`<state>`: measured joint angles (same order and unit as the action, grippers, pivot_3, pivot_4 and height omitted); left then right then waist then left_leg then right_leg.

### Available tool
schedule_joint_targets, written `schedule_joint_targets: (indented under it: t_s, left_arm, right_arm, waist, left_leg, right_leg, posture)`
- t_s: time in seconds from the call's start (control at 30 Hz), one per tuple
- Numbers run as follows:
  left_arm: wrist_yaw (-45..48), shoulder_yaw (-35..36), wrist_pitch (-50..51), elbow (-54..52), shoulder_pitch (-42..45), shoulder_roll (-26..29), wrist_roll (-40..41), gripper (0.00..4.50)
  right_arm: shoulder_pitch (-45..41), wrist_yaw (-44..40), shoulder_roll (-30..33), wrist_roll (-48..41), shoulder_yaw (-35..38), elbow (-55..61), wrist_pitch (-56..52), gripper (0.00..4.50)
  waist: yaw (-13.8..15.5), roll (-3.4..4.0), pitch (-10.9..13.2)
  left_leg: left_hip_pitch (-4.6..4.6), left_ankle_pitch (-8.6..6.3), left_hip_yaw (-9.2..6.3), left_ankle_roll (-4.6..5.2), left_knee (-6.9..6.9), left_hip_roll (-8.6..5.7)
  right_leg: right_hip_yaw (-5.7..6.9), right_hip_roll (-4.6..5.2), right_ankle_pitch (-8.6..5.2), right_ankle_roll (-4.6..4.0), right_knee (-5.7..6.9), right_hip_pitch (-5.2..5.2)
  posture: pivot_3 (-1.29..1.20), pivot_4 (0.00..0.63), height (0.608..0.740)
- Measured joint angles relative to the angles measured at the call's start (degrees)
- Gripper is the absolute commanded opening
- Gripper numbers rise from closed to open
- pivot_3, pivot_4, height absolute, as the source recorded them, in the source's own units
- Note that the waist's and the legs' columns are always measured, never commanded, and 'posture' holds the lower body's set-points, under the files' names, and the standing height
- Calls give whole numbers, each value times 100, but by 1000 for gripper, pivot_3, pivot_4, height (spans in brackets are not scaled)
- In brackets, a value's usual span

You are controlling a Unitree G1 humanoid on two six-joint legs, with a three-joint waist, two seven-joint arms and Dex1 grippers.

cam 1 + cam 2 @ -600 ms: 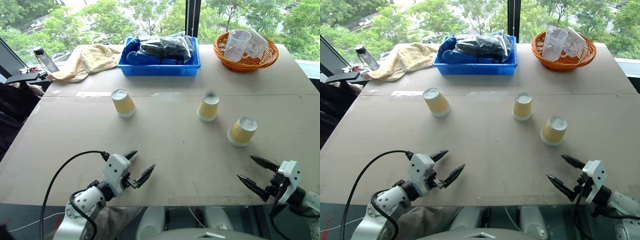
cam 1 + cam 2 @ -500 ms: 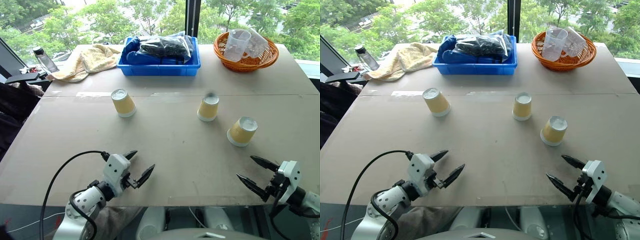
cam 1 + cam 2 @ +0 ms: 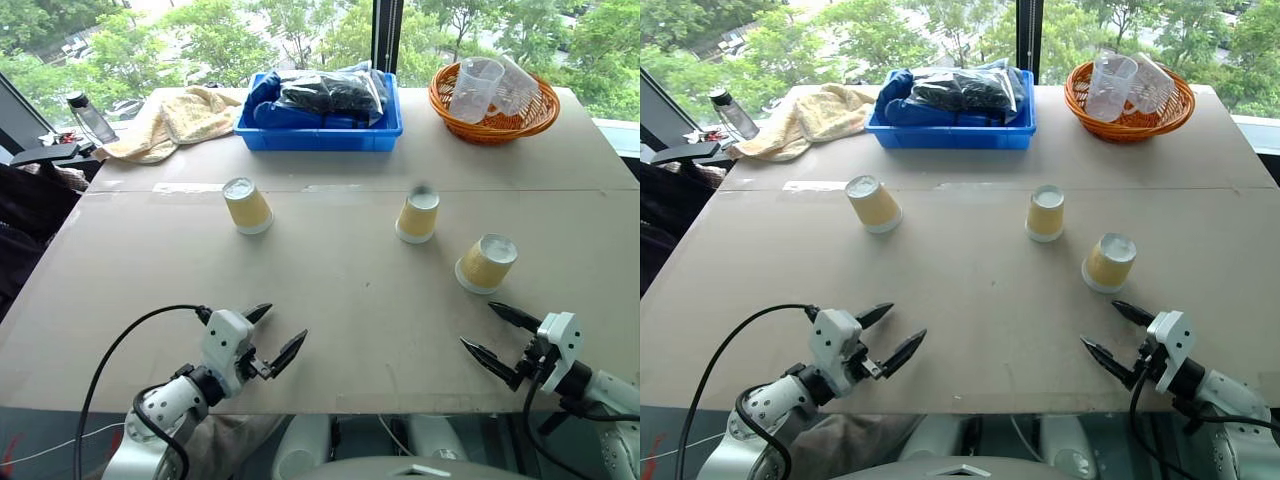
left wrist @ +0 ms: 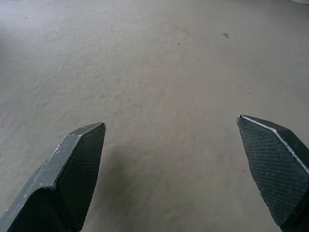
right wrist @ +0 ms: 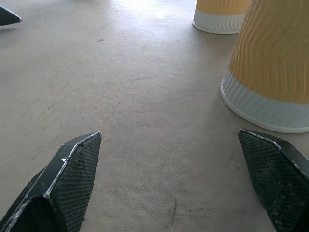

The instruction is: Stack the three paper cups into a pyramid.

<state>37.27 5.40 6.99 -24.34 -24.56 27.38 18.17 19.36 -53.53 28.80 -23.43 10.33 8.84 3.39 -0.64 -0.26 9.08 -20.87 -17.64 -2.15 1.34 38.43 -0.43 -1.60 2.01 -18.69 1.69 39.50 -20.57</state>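
A grey-brown table [image 3: 330, 290] is seen in daylight, with a seam running across it. Beyond the table's far edge, a window [image 3: 300, 30] is divided by a dark frame post [image 3: 386, 35], and green trees [image 3: 200, 40] are seen through it.

The table [image 3: 330, 290] had a matt, greyish-tan top with a slightly grainy, scuffed look. The three paper cups [image 3: 417, 214] showed rippled tan paper sides with smooth white bands at the rim. At the upper right sat a woven orange basket [image 3: 492, 122] holding clear plastic cups [image 3: 472, 88]. The tray [image 3: 318, 132] at top centre was glossy blue plastic. At the upper left lay a soft, nubbly cloth towel [image 3: 170, 122]. The fingers [image 5: 67, 181] were black with a fine cross-hatched texture.
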Motion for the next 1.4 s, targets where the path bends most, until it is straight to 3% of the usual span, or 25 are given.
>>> schedule_joint_targets:
  t_s: [0.27, 0.47, 0.67, 0.9, 1.07, 1.4]
  left_arm:
    - [-189, 286, 169, -152, 91, -94, 245, 4500]
    - [-1242, 871, 236, 452, 1387, -517, 146, 4500]
    - [-2094, 1094, 183, 1489, 2834, -507, -342, 4500]
    - [-1982, 938, -275, 2972, 3840, -321, -730, 4500]
    - [-1706, 700, -548, 3429, 4151, -303, -805, 4500]
    - [-1754, 521, -1225, 5160, 5329, -457, -1051, 4500]
  right_arm:
    - [36, -122, -98, -199, -110, 124, 61, 4478]
    - [-24, -226, -84, -616, -190, 740, -104, 4478]
    - [-651, 172, -76, -929, -425, 1703, -667, 4478]
    - [-1074, 636, -114, -1145, -667, 2256, -1184, 4478]
    - [-1066, 713, -113, -1168, -701, 2272, -1226, 4478]
    - [-1029, 768, -143, -1140, -737, 2271, -1195, 4478]
  waist:
    - [3, 0, 1]
    - [13, -2, 0]
    - [3, -18, 3]
    - [9, -37, 0]
    - [11, -43, -3]
    - [4, -46, -2]
  left_leg:
    - [-1, 0, -3, 0, -5, 0]
    - [-2, 1, -7, -1, -4, -2]
    - [-6, 6, -9, -10, -2, -5]
    - [-44, 18, -19, -32, 0, -7]
    - [-111, 22, -28, -38, 26, -9]
    - [-126, 24, -50, -40, 68, -17]
  right_leg:
    - [3, 0, 0, 0, -8, 0]
    - [9, -1, 1, 2, -7, 1]
    - [13, -2, 2, 3, -6, -2]
    - [26, -1, 2, 4, -14, -34]
    - [34, 0, 3, 4, 16, -99]
    - [56, -1, 3, 4, 39, -99]
  posture:
    - [0, 150, 740]
    - [0, 150, 740]
    - [0, 150, 740]
    - [0, 150, 740]
    - [0, 150, 740]
    - [0, 150, 740]
